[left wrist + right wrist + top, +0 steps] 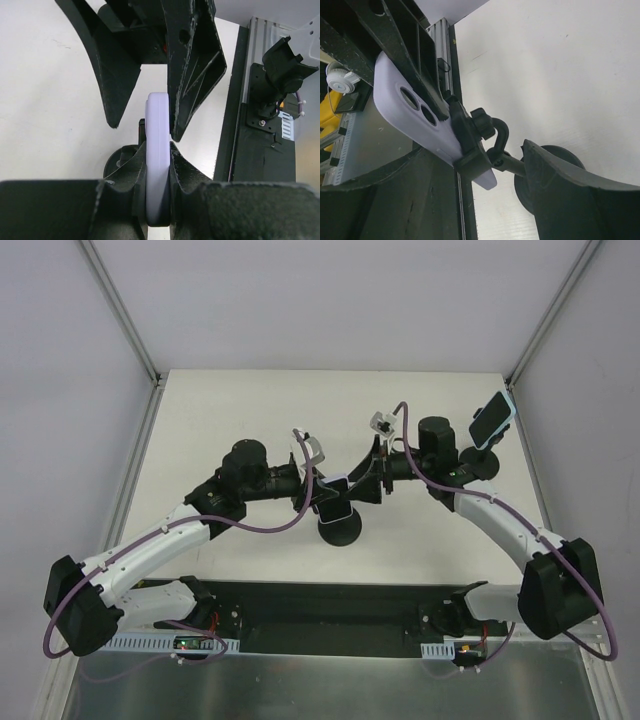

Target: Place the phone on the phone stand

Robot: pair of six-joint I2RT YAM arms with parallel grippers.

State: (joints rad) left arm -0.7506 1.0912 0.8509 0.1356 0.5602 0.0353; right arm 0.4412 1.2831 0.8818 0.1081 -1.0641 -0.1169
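Lavender phone: seen edge-on in the left wrist view, upright, at mid-table between the two grippers. In the right wrist view its back faces the camera, showing two oval lens cut-outs.
Phone stand: black. Its cradle lies flat against the lower back of the phone, with a lobed knob just behind it and a bent stem running down to the round base. Whether the phone is fully seated in the cradle cannot be told.
Left gripper: clamped on the phone. One finger presses each broad face, with no gap visible on either side.
Right gripper: released, jaws spread wide and straddling the far end of the phone. One finger stands clear of the phone with white table visible between them. The other finger lies against or just beside the opposite face.
Arm position: in the top view both arms reach inward and the two grippers meet nose to nose above the stand base.
Second phone: dark screen, pale edge, tilted on a second stand near the far right edge of the table, well apart from the grippers.
Table: white, matte surface.
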